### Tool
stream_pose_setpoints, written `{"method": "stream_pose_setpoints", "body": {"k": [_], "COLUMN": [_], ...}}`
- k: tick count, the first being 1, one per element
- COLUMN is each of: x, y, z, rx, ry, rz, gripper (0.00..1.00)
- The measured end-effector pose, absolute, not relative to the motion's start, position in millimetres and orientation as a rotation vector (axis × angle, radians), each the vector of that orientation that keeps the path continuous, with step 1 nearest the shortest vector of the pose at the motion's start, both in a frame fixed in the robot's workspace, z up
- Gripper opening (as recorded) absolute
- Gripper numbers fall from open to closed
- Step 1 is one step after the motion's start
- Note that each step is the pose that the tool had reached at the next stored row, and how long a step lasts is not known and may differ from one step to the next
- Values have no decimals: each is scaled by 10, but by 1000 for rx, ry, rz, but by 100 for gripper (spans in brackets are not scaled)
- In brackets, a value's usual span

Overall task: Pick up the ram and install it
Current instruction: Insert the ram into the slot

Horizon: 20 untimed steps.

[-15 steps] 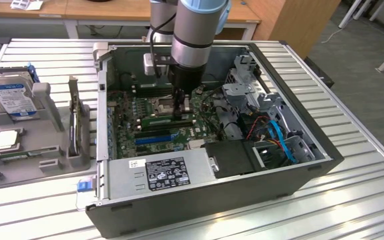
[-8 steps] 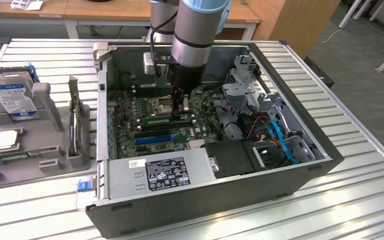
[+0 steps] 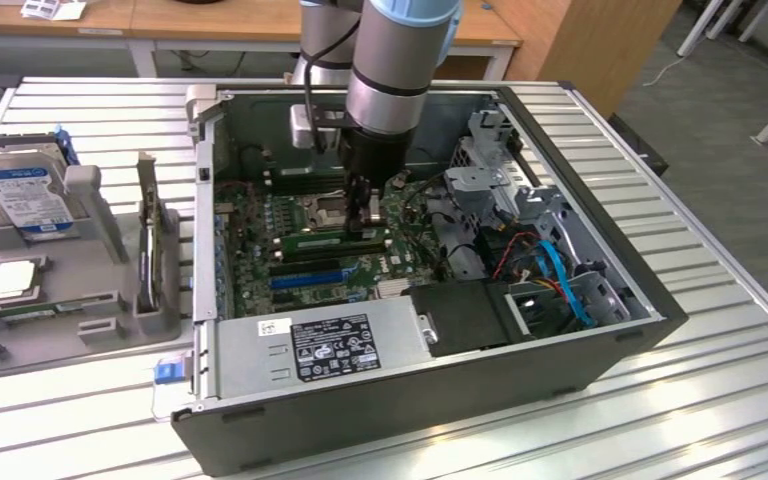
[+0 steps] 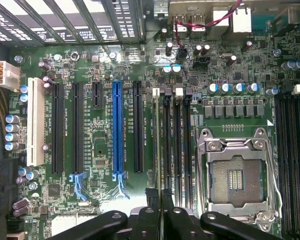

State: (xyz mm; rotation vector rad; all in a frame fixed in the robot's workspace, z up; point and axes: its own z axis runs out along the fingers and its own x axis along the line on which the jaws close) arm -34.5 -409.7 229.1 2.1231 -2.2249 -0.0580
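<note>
Hand [image 4: 160, 196], pinched narrow on what looks to be the ram [image 3: 337, 242], holds it edge-down directly beneath, long axis along the slots [image 4: 177, 140] beside the socket [image 4: 237, 175]

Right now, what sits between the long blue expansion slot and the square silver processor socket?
Wrist view: one long black expansion slot and a row of narrow black memory slots lie between them.

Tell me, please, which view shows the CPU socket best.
The wrist view. There the socket is seen from straight above, large and uncovered, with its metal frame and bare contact field. In the exterior view the socket is small and seen at a slant, close beside the tool.
</note>
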Motion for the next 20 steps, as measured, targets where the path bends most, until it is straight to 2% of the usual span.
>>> {"method": "stream_pose_setpoints", "body": {"k": [20], "x": [-325], "y": [-4096], "z": [2271], "rx": [2123], "ry": [-2225], "rz": [-58], "gripper": [13]}}
